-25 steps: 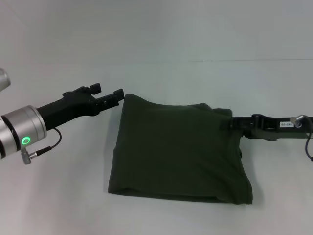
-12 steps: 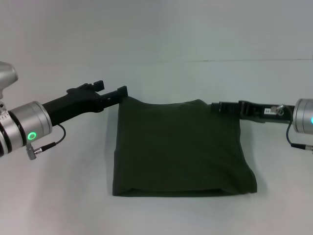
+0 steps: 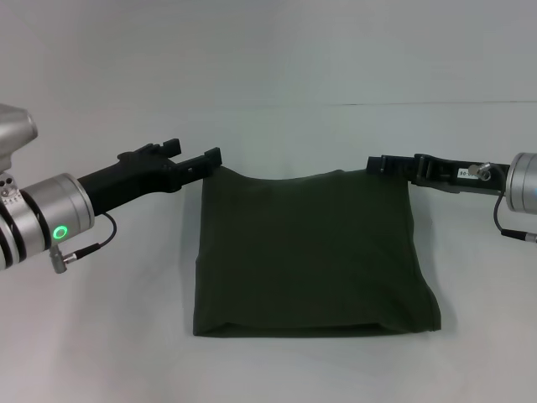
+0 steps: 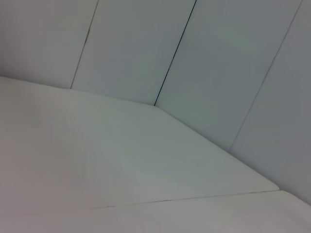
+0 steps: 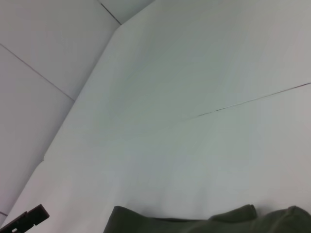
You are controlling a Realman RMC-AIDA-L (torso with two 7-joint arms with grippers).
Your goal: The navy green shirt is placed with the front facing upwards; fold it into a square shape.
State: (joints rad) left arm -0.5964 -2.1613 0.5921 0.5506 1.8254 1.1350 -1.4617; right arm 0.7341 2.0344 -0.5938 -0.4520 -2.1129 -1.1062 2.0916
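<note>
Both my grippers have lifted off the navy green shirt (image 3: 306,252), which lies flat, folded square, mid-table. Left gripper (image 3: 201,159) hovers at its far-left corner, jaws parted, empty; right gripper (image 3: 376,163), far-right, I can't tell.

Not much else in view, just a plain white table (image 3: 277,75) that fills nearly the whole scene. A thin dark seam line (image 3: 436,103) runs left to right across it on the far side. Beyond the far edge there's a pale panelled wall (image 4: 218,63) with narrow dark joints between the panels.
</note>
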